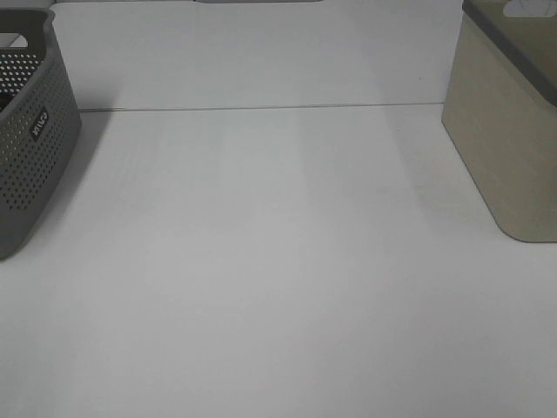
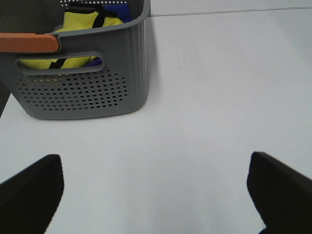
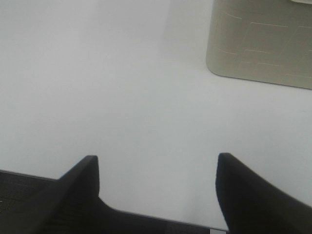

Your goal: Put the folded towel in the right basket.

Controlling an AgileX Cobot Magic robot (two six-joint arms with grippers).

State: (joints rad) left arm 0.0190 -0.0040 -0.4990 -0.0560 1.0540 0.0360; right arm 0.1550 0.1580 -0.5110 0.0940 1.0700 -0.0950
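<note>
The right basket point(image 1: 513, 131) is beige with a grey rim and stands at the table's right edge; it also shows in the right wrist view point(image 3: 263, 44). A yellow folded cloth with black edging point(image 2: 80, 29) lies inside the grey perforated basket point(image 2: 83, 92), which stands at the left in the exterior view point(image 1: 30, 139). My left gripper point(image 2: 155, 157) is open and empty over the bare table, short of the grey basket. My right gripper point(image 3: 157, 157) is open and empty, short of the beige basket. Neither arm shows in the exterior view.
An orange strip point(image 2: 29, 42) lies along the grey basket's near rim, and something purple point(image 2: 124, 12) sits behind the yellow cloth. The white table point(image 1: 278, 261) stretches between the two baskets. The table's near edge shows in the right wrist view point(image 3: 146, 217).
</note>
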